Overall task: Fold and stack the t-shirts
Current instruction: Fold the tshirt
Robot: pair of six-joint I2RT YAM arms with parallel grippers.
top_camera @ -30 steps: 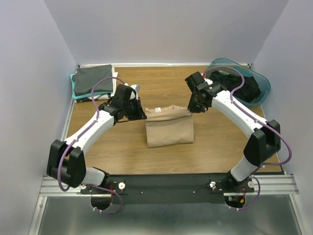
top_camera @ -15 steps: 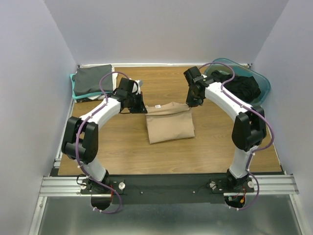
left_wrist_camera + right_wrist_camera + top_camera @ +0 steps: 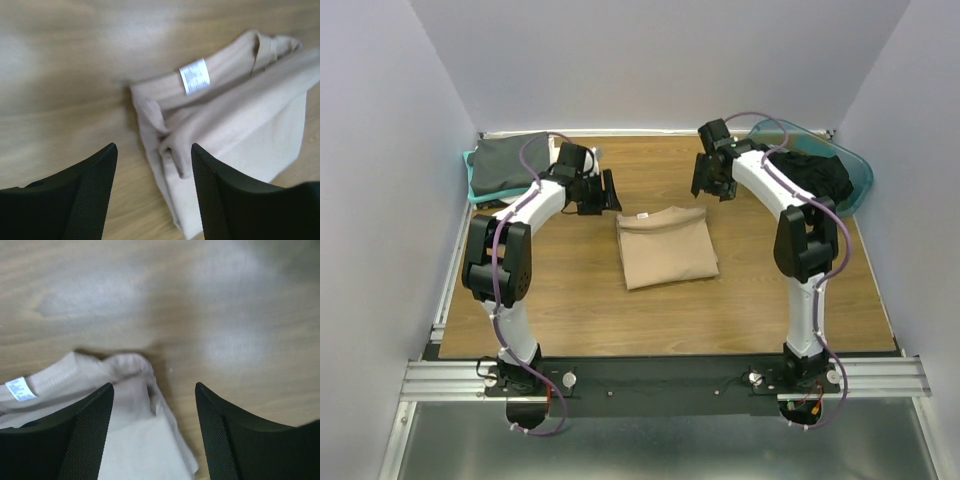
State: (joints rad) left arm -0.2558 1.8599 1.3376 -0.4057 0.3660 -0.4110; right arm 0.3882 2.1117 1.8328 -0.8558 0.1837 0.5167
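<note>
A tan t-shirt [image 3: 666,250] lies folded into a rectangle in the middle of the wooden table, its white neck label [image 3: 192,76] facing up at the far edge. My left gripper [image 3: 609,191] hovers open just beyond its far left corner, nothing between the fingers. My right gripper [image 3: 708,186] is open too, off the far right corner. In the left wrist view the tan t-shirt [image 3: 235,125] lies below and right of the left gripper [image 3: 154,147]. The right gripper [image 3: 154,385] hangs over the tan t-shirt's [image 3: 127,435] bunched corner. A folded dark grey t-shirt [image 3: 510,162] tops a stack at the back left.
A teal plastic tub [image 3: 861,176] at the back right holds crumpled black cloth [image 3: 812,177]. A teal folded edge [image 3: 476,190] shows under the grey shirt. Grey walls close in the table on three sides. Bare wood [image 3: 570,300] surrounds the tan shirt.
Both grippers have let go of the tan shirt's far edge, opened, and drawn back toward the far side of the table. The shirt has settled flat.
</note>
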